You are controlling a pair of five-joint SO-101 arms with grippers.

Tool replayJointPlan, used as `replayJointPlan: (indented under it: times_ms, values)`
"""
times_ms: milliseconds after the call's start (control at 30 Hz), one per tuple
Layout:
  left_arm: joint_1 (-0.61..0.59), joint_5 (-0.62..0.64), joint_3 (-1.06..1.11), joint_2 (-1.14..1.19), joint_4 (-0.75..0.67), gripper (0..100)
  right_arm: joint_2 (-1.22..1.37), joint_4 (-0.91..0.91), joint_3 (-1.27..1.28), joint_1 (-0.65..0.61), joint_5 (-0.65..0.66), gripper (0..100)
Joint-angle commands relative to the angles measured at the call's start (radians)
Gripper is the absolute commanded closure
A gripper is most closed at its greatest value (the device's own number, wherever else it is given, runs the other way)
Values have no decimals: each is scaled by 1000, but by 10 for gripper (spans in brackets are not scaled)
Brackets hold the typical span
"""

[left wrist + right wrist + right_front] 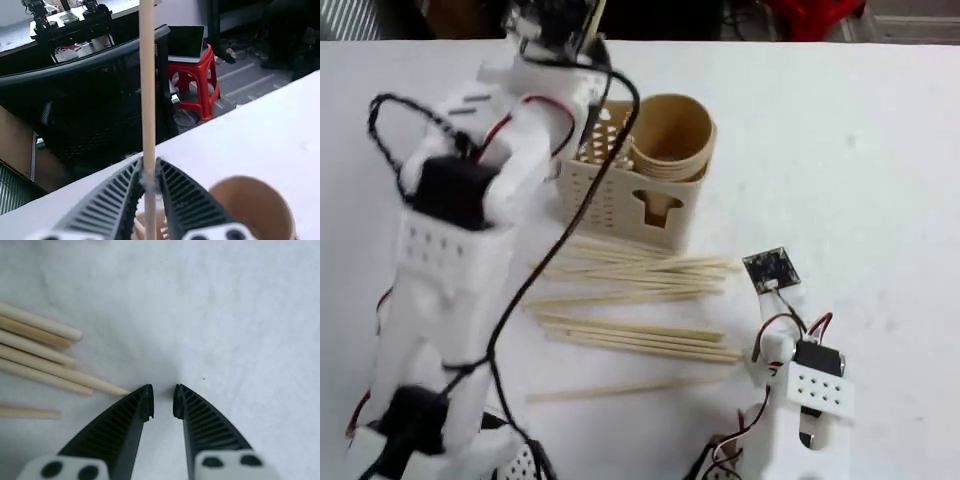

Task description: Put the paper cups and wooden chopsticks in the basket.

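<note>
The left arm point(470, 200) stands left of the basket point(620, 205), with its wrist over the basket's left half. The left pincer point(149, 167) is pressed together on one held chopstick point(147, 75), which stands upright between the jaws, just above the basket and beside the paper cups point(250, 205). The stacked paper cups point(670, 135) sit upright in the basket's right compartment. In front of the basket the loose chopsticks point(640, 280) lie flat on the bench point(860, 150) in two rough bundles, and a single chopstick point(620, 390) lies farther from the basket. To the right of the basket and nearer the camera, the right pincer point(163, 397) hangs low over the bare bench just past the chopstick tips point(40, 350), its jaws a narrow gap apart with nothing between them.
</note>
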Motion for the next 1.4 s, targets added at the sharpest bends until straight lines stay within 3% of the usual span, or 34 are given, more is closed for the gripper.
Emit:
replayJointPlan:
  times_ms: [0,200,433,767,1067,1233,1367]
  values:
    - [-38,84,-138,104,-104,980,-13,-15,-5,-4,9,914]
    - [-54,118,-279,232,-149,980,-13,-15,-5,-4,9,914]
    - [-79,180,-284,295,-215,980,-13,-15,-5,-4,9,914]
    - [-130,186,-52,312,-400,980,-13,-15,-5,-4,9,914]
    - [-128,189,-26,236,-302,976,-13,-15,-5,-4,9,914]
    - [-128,238,-26,173,-186,897,-13,-15,-5,-4,9,914]
    - [-128,255,-25,156,-137,893,-13,-15,-5,-4,9,914]
